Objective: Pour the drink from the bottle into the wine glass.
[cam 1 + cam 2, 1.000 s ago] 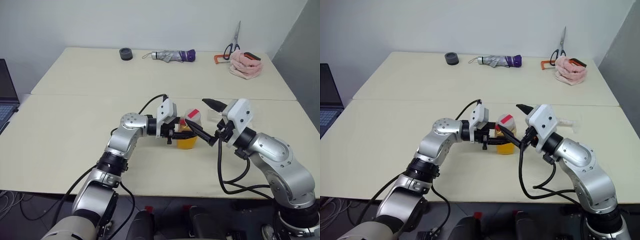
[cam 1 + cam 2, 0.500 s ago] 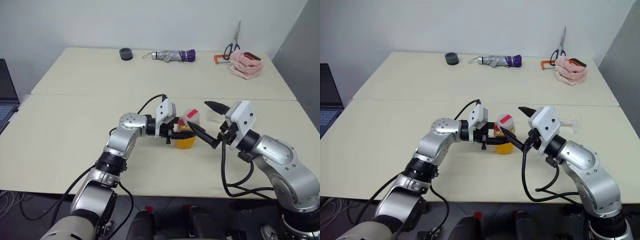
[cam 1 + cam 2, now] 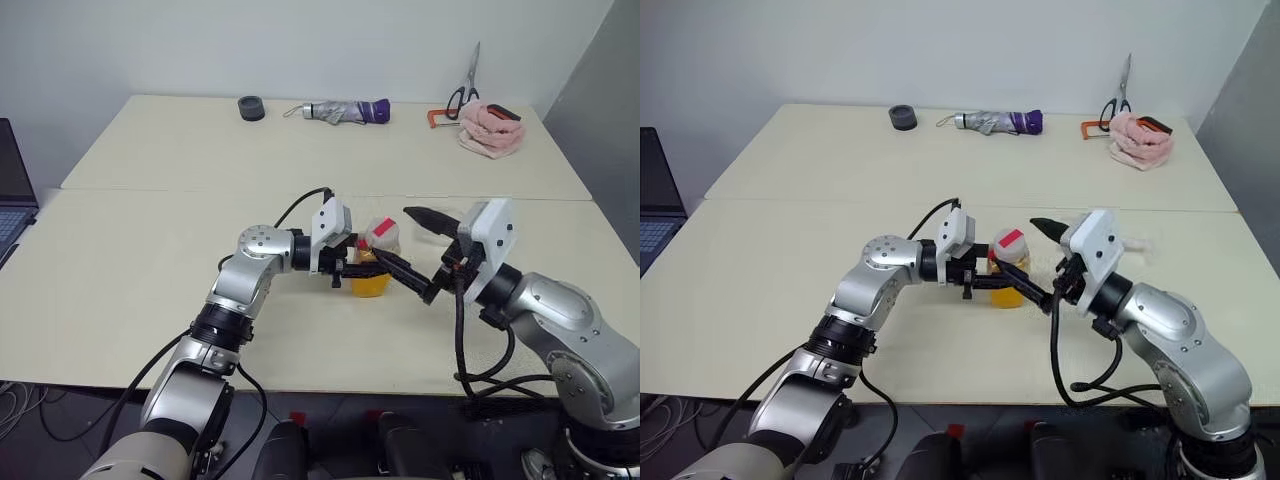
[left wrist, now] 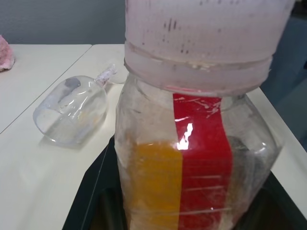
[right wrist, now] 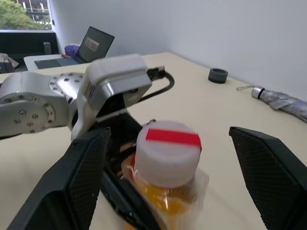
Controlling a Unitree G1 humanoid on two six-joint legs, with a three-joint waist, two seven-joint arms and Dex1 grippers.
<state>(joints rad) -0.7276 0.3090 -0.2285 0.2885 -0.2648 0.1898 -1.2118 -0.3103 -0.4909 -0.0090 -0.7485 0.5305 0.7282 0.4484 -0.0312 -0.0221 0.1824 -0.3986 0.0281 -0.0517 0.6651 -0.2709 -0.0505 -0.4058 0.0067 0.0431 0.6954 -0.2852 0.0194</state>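
Near the middle of the desk (image 3: pixel 150 290), the left end effector (image 3: pixel 352 268) is clamped around the lower body of the bottle (image 3: pixel 376 262), its black fingers reaching in from the robot's left. That bottle is held upright above the desk surface, long axis vertical, cap (image 5: pixel 166 151) pointing up; the cap looks whitish with a red strip across its top, and a red label strip (image 4: pixel 204 158) runs down the side. Orange-yellow drink (image 4: pixel 152 184) fills the lower part of the bottle, with clear plastic above it.

On the other side, the right end effector (image 3: pixel 418 252) has its two fingers spread wide apart, pointing toward the bottle from the robot's right. In the right wrist view one finger (image 5: pixel 79 179) and the other sit on either side of the cap without touching it.

Just beyond the bottle, toward the robot's right, the wine glass (image 4: pixel 72 114) lies on its side on the desk, bowl opening toward the bottle and stem (image 4: pixel 106 74) pointing away from it, long axis flat along the surface.

Farther back on the desk are a folded umbrella (image 3: pixel 346 110), a dark roll of tape (image 3: pixel 252 107), scissors (image 3: pixel 465 90) and a pink cloth (image 3: pixel 490 128). A laptop (image 3: pixel 14 190) sits at the far left edge.
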